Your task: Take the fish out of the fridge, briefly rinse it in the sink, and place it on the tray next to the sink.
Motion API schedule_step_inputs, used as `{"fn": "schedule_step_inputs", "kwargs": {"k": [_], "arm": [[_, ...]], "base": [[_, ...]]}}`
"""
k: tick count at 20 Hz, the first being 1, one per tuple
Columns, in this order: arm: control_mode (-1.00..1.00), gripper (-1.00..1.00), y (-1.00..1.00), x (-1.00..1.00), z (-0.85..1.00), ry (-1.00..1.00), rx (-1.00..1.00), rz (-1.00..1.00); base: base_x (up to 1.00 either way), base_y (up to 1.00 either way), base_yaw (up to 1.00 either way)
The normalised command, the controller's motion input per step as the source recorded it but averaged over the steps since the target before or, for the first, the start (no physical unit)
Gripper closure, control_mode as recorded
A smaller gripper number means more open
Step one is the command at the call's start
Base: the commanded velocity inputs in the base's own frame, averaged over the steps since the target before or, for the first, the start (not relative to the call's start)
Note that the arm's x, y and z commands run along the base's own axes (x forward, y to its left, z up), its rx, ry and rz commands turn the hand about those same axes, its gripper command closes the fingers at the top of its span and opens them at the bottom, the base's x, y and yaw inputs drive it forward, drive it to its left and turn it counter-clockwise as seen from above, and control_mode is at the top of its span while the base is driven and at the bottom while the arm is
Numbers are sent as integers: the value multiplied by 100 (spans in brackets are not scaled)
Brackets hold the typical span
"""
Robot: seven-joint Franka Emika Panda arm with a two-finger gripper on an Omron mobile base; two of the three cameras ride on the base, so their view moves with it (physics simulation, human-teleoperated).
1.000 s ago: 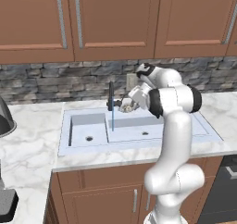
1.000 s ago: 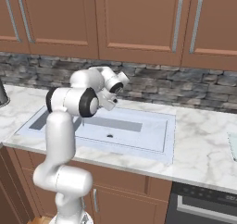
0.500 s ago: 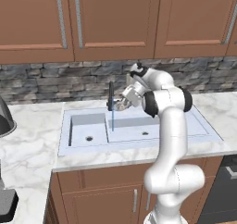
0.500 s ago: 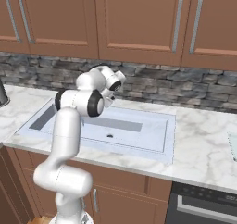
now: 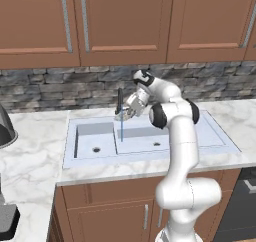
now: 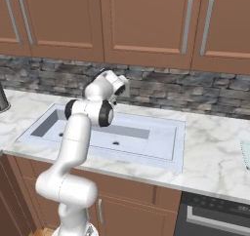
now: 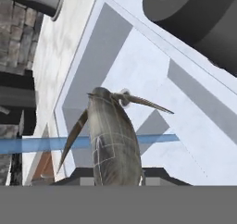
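Note:
My gripper is shut on the fish, a grey-tan elongated body with thin fins that sticks out from between the finger tips. In the left base view the gripper hangs over the pale blue double sink, right beside the thin black faucet. A thin blue stream of water falls from the faucet into the basin and crosses behind the fish in the hand view. A sliver of the pale green tray lies on the counter at the far right, well away from the sink.
A dark domed pot sits on the marble counter left of the sink, and a black appliance stands at the lower left corner. Wooden wall cabinets hang above the stone backsplash. A dark oven front is under the counter on the right.
The hand has shifted a little to the left with the fish, closer to the faucet and its stream. The jaws have stayed shut on the fish.

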Motion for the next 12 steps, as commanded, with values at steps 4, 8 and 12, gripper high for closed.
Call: {"fn": "schedule_step_inputs", "kwargs": {"k": [4,8,12], "arm": [[-100,100,26,0,0,7,0,9],[-100,100,12,-15,0,1,0,1],[-100,100,5,-67,0,0,0,0]], "base": [[0,0,0],[0,0,0],[0,0,0]]}}
